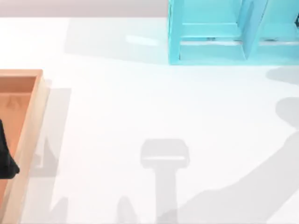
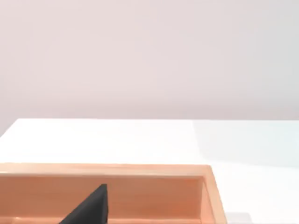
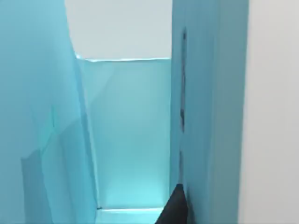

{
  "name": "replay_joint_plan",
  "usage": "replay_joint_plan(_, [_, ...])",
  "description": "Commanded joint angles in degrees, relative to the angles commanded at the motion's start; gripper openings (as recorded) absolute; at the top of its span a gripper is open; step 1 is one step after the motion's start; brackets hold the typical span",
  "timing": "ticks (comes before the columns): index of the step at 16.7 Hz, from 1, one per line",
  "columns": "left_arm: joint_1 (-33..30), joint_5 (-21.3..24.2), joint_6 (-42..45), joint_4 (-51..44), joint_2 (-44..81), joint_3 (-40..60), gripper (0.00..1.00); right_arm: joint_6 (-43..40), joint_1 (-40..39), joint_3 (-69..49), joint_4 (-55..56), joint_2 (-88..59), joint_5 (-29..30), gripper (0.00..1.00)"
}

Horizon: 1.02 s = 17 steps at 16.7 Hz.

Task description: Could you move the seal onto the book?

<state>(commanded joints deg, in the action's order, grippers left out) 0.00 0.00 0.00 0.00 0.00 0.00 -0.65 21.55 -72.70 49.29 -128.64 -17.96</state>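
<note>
The seal and the book are out of view. A black part of my left gripper (image 1: 7, 161) hangs over the wooden tray (image 1: 32, 121) at the table's left edge. The left wrist view shows that black part (image 2: 91, 207) above the tray's inside, near its far wall (image 2: 140, 170). My right gripper (image 3: 174, 207) is inside the cyan shelf unit (image 3: 131, 135), close beside an upright teal-blue panel (image 3: 210, 116). Whether that panel is a shelf wall or something else, I cannot tell.
The cyan shelf unit (image 1: 210, 35) stands at the back right of the white table. The wooden tray runs along the left edge toward the front. Grey arm shadows lie across the front middle and the right of the table.
</note>
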Motion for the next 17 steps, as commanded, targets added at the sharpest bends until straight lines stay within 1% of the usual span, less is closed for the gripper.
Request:
replay_joint_plan(8, [0.0, 0.0, 0.0, 0.0, 0.0, 0.0, 1.00, -0.8, 7.0, 16.3, -18.1, 36.4, -7.5, 0.00])
replay_joint_plan(10, [0.0, 0.0, 0.0, 0.0, 0.0, 0.0, 1.00, -1.2, 8.7, 19.9, -22.0, 43.6, -9.1, 0.00])
replay_joint_plan(13, [0.0, 0.0, 0.0, 0.0, 0.0, 0.0, 1.00, -1.5, 10.5, 23.3, -25.9, 50.0, -10.8, 0.00])
replay_joint_plan(17, [0.0, 0.0, 0.0, 0.0, 0.0, 0.0, 1.00, -1.5, 10.8, 24.0, -26.7, 51.1, -11.2, 0.00])
